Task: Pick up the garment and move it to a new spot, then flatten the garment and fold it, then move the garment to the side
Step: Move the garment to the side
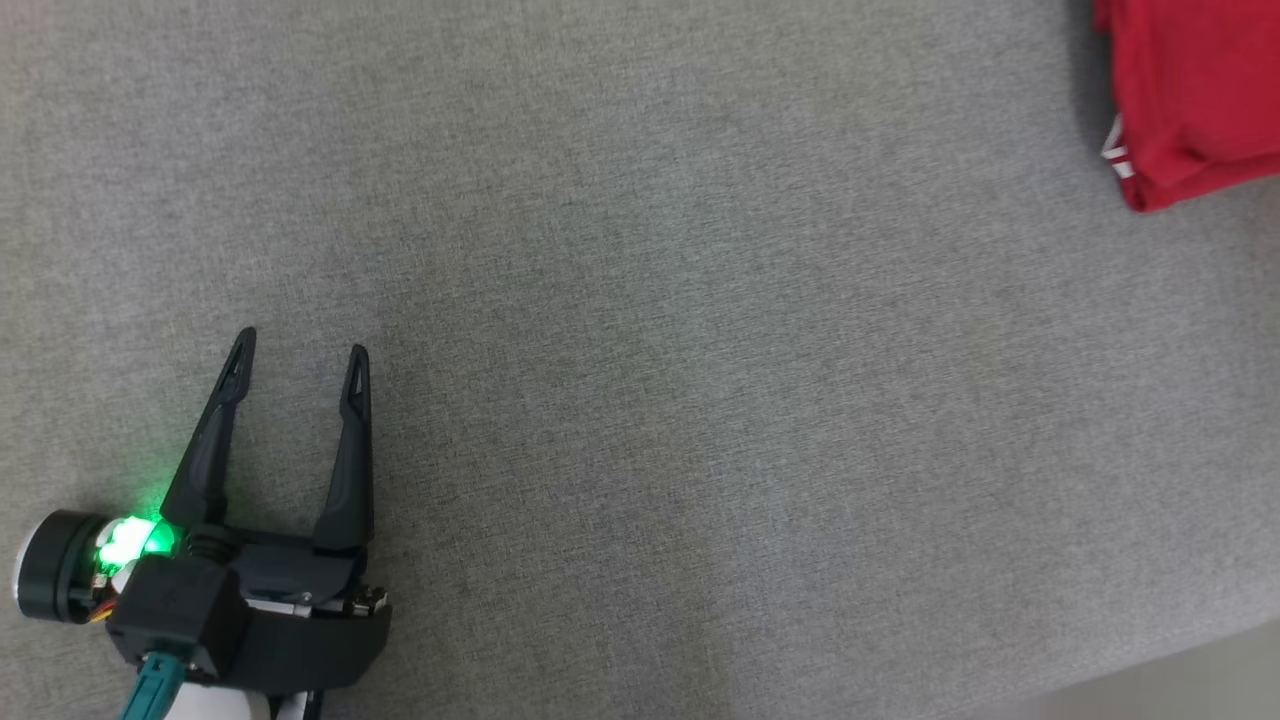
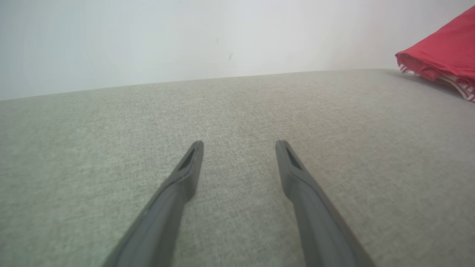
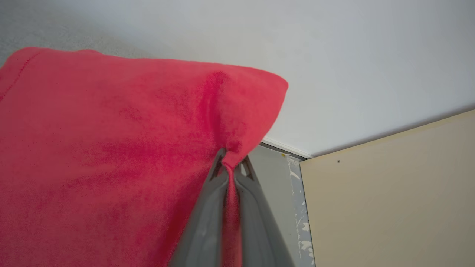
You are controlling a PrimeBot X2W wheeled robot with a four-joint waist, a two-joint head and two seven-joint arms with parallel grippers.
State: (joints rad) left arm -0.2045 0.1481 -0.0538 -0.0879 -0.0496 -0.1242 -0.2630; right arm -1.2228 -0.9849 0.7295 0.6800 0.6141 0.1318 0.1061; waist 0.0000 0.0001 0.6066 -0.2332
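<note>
The garment [image 1: 1195,90] is red cloth with a white-striped trim, folded, at the far right top corner of the head view. In the left wrist view the garment [image 2: 441,55] rests at the upper right on the grey surface. My right gripper [image 3: 232,163] is shut on the garment [image 3: 111,148], a pinch of red cloth squeezed between its two fingers. My left gripper [image 1: 300,350] sits at the lower left of the head view, open, with nothing between its fingers [image 2: 189,167], well away from the garment.
A grey fabric surface [image 1: 640,350] spreads across the head view, with its edge at the lower right corner. A white wall [image 2: 185,37] stands behind it. A beige panel [image 3: 389,193] shows past the garment in the right wrist view.
</note>
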